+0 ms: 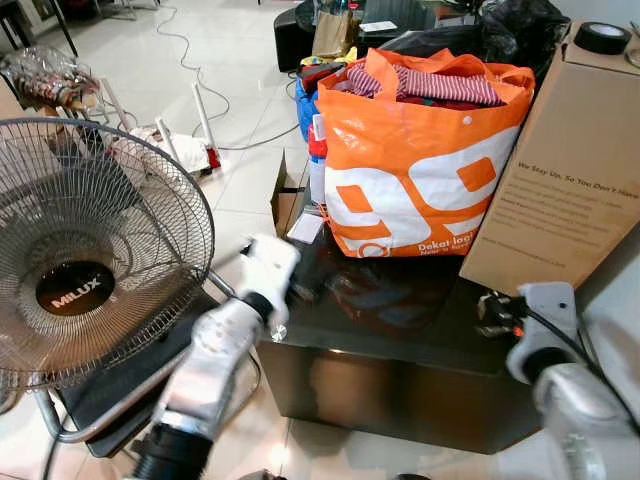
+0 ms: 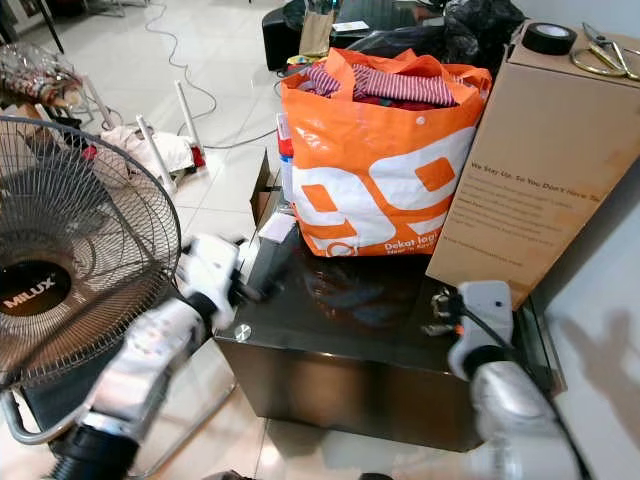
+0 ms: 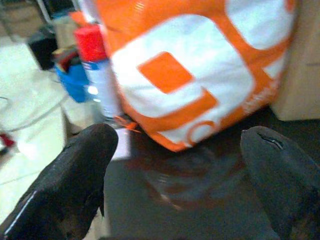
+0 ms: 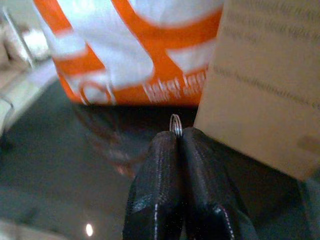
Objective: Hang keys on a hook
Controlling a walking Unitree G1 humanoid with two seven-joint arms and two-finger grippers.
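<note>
**Dark glass table, keys pinched in my right gripper**

A low table with a glossy black top [image 2: 400,320] stands on pale floor tiles, and I am looking down on it from the head camera. On it sits a big orange and white plastic shopping bag [image 1: 420,170] stuffed with striped clothes, touching a tall brown cardboard box [image 1: 565,170] on its right. A roll of black tape [image 2: 549,38] lies on top of the box. A round wire-grille standing fan [image 1: 85,265] marked MILUX is on my left, near the table's edge.

My right gripper [image 4: 179,137] hovers over the table's right side, near the base of the box. Its black fingers are pressed together on a small silver key ring [image 4: 175,125], whose loop pokes out just past the tips. The keys themselves I can make out from the head camera.

My left gripper [image 3: 177,145] is at the table's left front edge, its fingers [image 3: 75,175] spread wide with nothing between them, facing the bag.
</note>
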